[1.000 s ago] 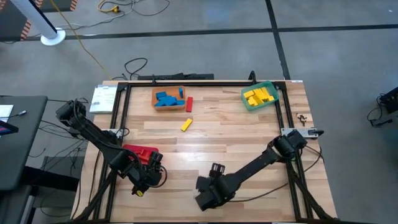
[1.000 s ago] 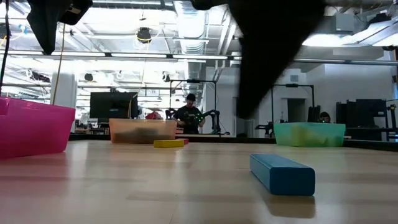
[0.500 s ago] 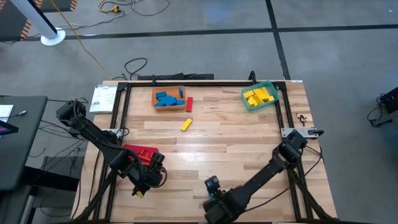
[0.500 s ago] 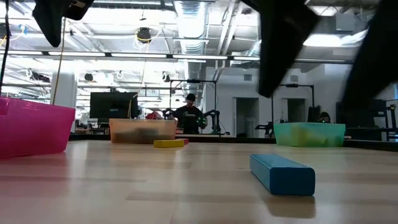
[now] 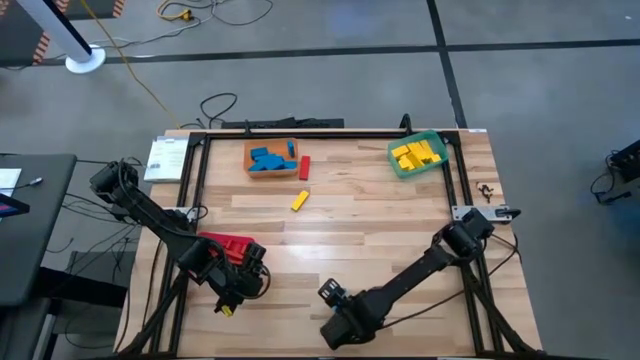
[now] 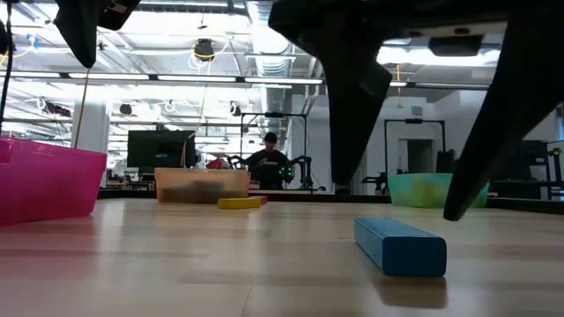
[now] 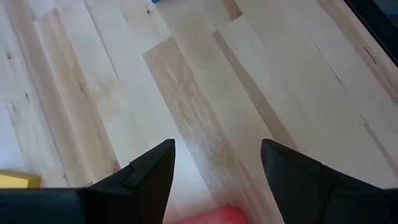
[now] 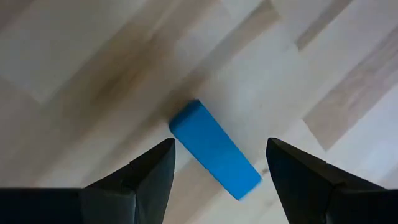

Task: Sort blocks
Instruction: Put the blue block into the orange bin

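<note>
Above the lone blue block (image 8: 214, 150), the right pincer (image 8: 217, 155) hangs spread wide (touching nothing, holding nothing)

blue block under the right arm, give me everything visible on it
The blue block is a solid, plain rectangular bar with a smooth, matte look and slightly rounded corners. It lies flat on the wooden table, alone, near the front edge, far from the bins at the back. The right tool hangs above it with open fingers either side, not touching. The block sits diagonal to the finger line. In the low view it rests flat; the arm hides it from above.
</note>
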You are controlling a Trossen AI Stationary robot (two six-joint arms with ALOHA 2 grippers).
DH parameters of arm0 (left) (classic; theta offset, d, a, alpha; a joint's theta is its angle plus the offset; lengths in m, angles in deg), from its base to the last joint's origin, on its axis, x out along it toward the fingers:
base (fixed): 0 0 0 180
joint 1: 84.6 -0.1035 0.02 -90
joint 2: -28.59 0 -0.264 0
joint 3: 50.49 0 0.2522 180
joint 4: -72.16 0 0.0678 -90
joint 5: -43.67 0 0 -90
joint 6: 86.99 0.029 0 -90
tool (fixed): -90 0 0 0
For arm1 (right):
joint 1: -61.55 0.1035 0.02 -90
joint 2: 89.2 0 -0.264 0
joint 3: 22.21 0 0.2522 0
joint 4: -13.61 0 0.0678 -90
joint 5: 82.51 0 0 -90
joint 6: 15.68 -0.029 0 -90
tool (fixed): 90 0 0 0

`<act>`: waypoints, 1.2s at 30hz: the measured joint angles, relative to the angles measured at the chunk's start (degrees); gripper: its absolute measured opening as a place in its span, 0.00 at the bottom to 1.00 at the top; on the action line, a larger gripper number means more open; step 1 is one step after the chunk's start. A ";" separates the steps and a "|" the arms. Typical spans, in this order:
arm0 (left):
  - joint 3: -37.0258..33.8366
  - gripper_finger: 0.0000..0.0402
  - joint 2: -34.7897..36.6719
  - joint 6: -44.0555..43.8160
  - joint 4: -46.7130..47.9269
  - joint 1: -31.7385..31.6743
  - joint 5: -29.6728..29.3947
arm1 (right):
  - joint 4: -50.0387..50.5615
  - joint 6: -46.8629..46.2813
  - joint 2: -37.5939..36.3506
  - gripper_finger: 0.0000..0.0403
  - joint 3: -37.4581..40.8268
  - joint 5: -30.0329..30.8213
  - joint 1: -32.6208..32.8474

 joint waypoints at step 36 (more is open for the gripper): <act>0.00 0.58 0.00 0.88 -0.77 -1.23 0.02 | -0.06 2.14 -0.21 0.40 6.46 -8.98 -4.03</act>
